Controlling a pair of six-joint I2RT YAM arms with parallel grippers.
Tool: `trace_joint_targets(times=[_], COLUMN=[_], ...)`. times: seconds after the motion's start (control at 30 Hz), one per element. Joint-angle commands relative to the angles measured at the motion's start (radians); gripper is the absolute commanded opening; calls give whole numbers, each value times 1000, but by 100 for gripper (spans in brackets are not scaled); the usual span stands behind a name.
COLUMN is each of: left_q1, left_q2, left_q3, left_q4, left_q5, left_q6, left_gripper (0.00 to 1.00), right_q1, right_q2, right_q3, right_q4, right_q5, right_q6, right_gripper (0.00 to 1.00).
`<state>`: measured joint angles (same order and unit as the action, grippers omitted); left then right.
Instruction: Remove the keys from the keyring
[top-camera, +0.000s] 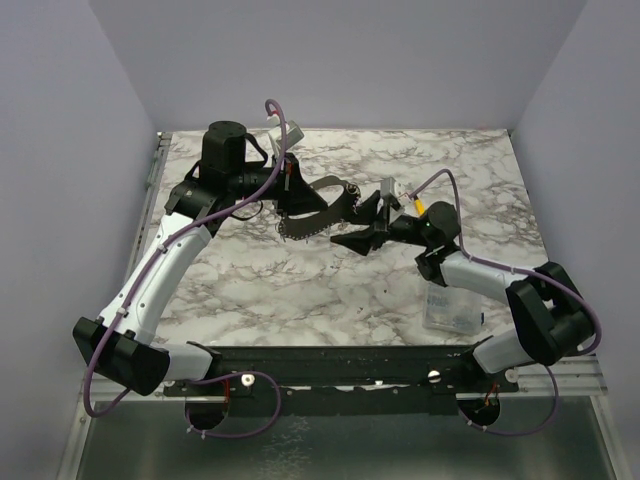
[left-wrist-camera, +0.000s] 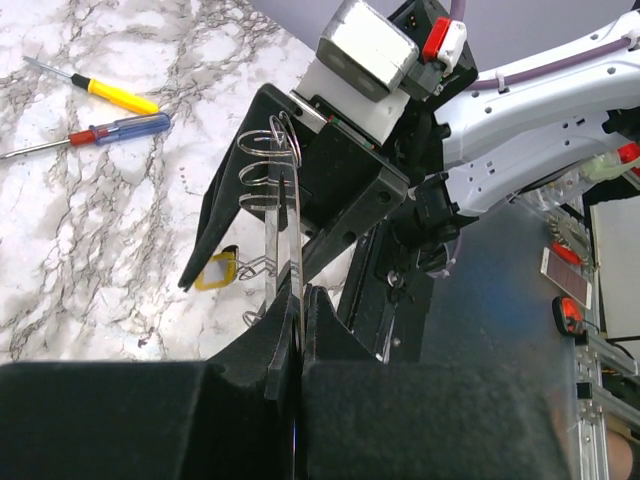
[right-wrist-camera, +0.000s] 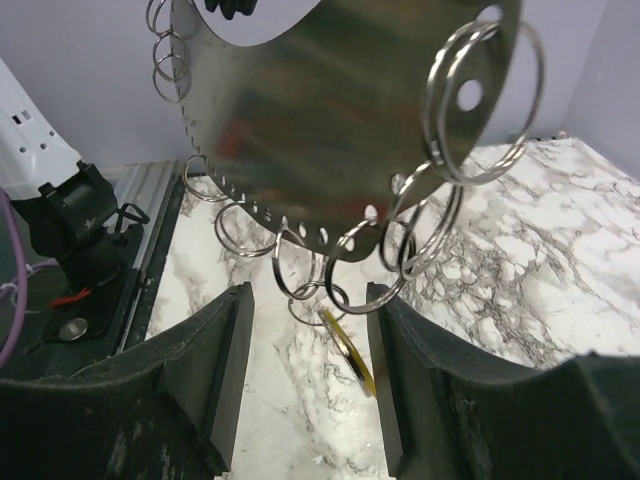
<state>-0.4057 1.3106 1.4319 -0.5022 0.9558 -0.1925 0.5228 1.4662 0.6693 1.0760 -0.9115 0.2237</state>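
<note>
The keyring is a flat grey metal plate with holes along its edge, carrying several wire rings. It hangs above the table. My left gripper is shut on the plate's edge and holds it up; it also shows in the top view. A small flat yellow key hangs from a small ring under the plate, and shows in the left wrist view. My right gripper is open, its fingers on either side of the hanging rings and the key, not touching them. It reaches in from the right in the top view.
A yellow-handled screwdriver and a red-blue one lie on the marble table beyond the grippers. A clear plastic box sits at the near right by the right arm. Purple walls close the back and sides.
</note>
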Motion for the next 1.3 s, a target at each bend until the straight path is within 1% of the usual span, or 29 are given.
trace_joint_targets(times=[0.0, 0.17, 0.27, 0.4, 0.5, 0.53, 0.6, 0.73, 0.9, 1.13, 1.27], left_q1=[6, 9, 14, 28, 40, 45, 63, 103, 110, 121, 160], left_q2=[-18, -19, -21, -30, -40, -42, -49, -61, -67, -78, -71], left_q3=[1, -3, -9, -28, -47, -53, -69, -110, -207, -358, -420], left_q4=[45, 48, 52, 62, 73, 76, 80, 85, 87, 115, 126], left_q5=[40, 41, 42, 42, 40, 38, 18, -57, -63, -85, -137], left_q6=[-24, -30, -35, -47, -58, -61, -65, -73, -82, -125, -141], left_gripper=[0, 0, 0, 0, 0, 0, 0, 0, 0, 0, 0], right_q1=[19, 20, 19, 19, 19, 19, 20, 20, 20, 19, 20], right_q2=[12, 6, 5, 0, -9, -11, -17, -28, -45, -51, -36], right_q3=[-21, -34, -38, -42, -41, -39, -29, 3, 41, 152, 233], right_q4=[37, 44, 49, 62, 69, 66, 33, -85, -246, -536, -761], right_q5=[11, 21, 28, 35, 32, 29, 17, -25, -77, -129, -123], right_q6=[-36, -44, -43, -33, -15, -12, -8, -7, -29, -124, -241], right_gripper=[54, 45, 36, 20, 4, 1, 1, 1, 1, 1, 1])
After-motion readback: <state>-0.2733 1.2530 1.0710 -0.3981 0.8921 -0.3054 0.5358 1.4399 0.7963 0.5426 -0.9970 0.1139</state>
